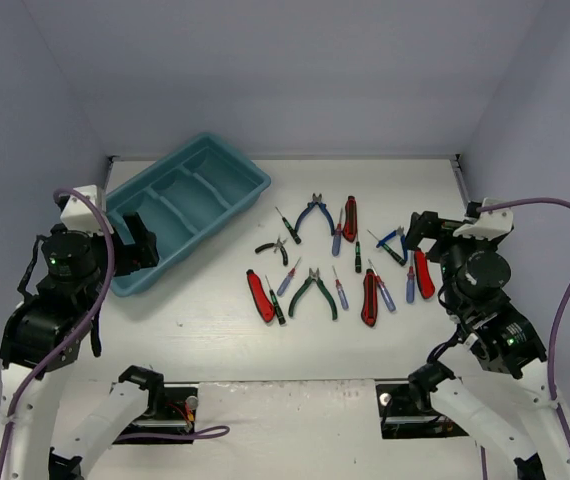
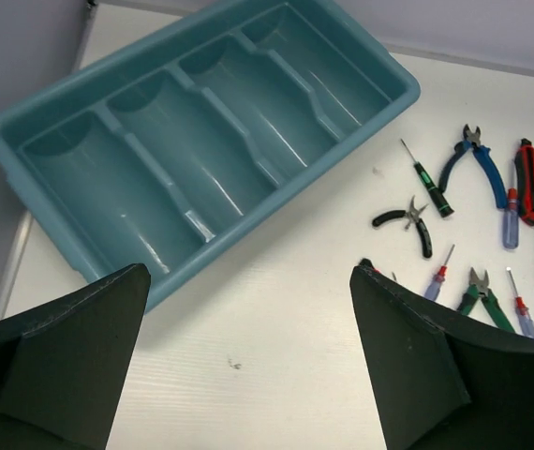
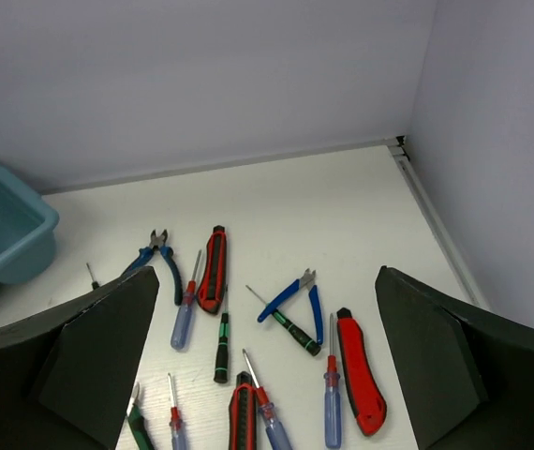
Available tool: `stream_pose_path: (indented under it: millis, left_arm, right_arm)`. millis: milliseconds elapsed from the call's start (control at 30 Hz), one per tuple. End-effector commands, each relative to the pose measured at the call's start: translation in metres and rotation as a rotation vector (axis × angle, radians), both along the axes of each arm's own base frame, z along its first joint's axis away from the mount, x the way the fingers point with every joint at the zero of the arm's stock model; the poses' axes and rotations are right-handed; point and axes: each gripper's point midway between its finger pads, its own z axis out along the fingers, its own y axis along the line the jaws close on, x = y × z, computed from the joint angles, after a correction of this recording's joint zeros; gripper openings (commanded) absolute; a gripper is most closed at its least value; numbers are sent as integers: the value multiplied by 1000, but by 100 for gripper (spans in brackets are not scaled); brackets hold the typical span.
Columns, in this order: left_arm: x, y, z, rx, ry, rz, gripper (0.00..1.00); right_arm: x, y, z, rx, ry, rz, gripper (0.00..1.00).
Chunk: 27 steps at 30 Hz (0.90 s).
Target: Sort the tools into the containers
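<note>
A long teal-blue plastic tray with four slots (image 1: 195, 195) (image 2: 407, 89) sat slanted near the far left corner of the white counter (image 1: 385, 180). The small hand tools, like the blue-handled pliers (image 1: 314, 215) (image 3: 159, 262), the green-handled pliers (image 1: 315, 293) and a fat red cutter (image 1: 350, 218) (image 3: 214, 267), lay spread over the middle and right side of the counter, all outside the tray. The black left gripper (image 1: 135, 240) (image 2: 248, 277) hung wide open by the tray's near end, holding nothing, and the black right gripper (image 1: 420, 228) (image 3: 267, 274) hung wide open above the tools nearest the right edge, holding nothing.
</note>
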Motion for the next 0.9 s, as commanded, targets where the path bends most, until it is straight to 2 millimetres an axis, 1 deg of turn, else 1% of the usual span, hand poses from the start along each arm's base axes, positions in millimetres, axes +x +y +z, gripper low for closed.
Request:
stream_pose_path:
  millis: [0, 100, 200, 233, 300, 367, 400, 433, 500, 600, 633, 733, 800, 867]
  left_arm:
    - [18, -25, 6, -171, 9, -16, 87]
    - [35, -46, -10, -274, 102, -26, 87]
    - [55, -75, -33, -365, 232, -40, 87]
    - [59, -84, -39, -369, 261, -40, 87]
    - [62, -109, -50, -351, 305, -62, 87]
    - [67, -128, -62, -326, 338, -51, 87]
    - [70, -139, -72, -314, 364, -40, 87]
    - [73, -153, -90, -307, 408, -17, 87]
    - [79, -173, -129, -273, 500, 28, 87]
    - [80, -188, -165, -236, 573, 74, 87]
    - [81, -192, -176, -237, 597, 94, 87]
    - [83, -198, -185, -232, 597, 120, 87]
    - [83, -198, -190, -244, 586, 138, 87]
    - [84, -201, -191, -277, 569, 154, 87]
  right_arm:
    - [-6, -2, 15, 8, -55, -23, 100]
    - [-12, 2, 18, 6, -66, 4, 100]
    - [-15, 4, 18, 10, -68, 23, 100]
    - [-16, 4, 18, 11, -69, 25, 100]
    - [-17, 4, 19, 12, -72, 30, 100]
    - [-15, 5, 17, -1, -65, 32, 100]
    - [-14, 5, 15, -8, -57, 27, 100]
    - [-12, 6, 12, -18, -45, 20, 100]
    - [-9, 5, 8, -31, -28, 10, 100]
    - [-7, 5, -2, -37, -3, -8, 100]
    - [-6, 4, -4, -10, 1, -20, 100]
    - [-6, 5, -10, 24, 9, -26, 100]
    - [-7, 7, -11, 36, 9, -14, 100]
    - [-8, 9, -11, 47, 9, -6, 100]
